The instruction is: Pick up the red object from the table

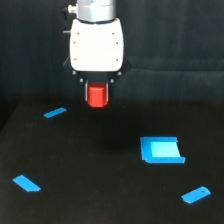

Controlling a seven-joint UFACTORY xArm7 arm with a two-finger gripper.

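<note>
Blue piece [196,195] nearest; claw [97,96] grips red object [97,96]; fingers barely discernible.

The arm hangs vertically, its white wrist housing above the claw [97,95], whose fingers point straight down.

Arm cropped, grip partly masked

The arm [92,10] runs off the top edge above its white housing. The pincer [97,95] covers the red object's [97,96] upper part; its dark fingers blur into the black backdrop, as does the table's [100,195] far edge.
</note>
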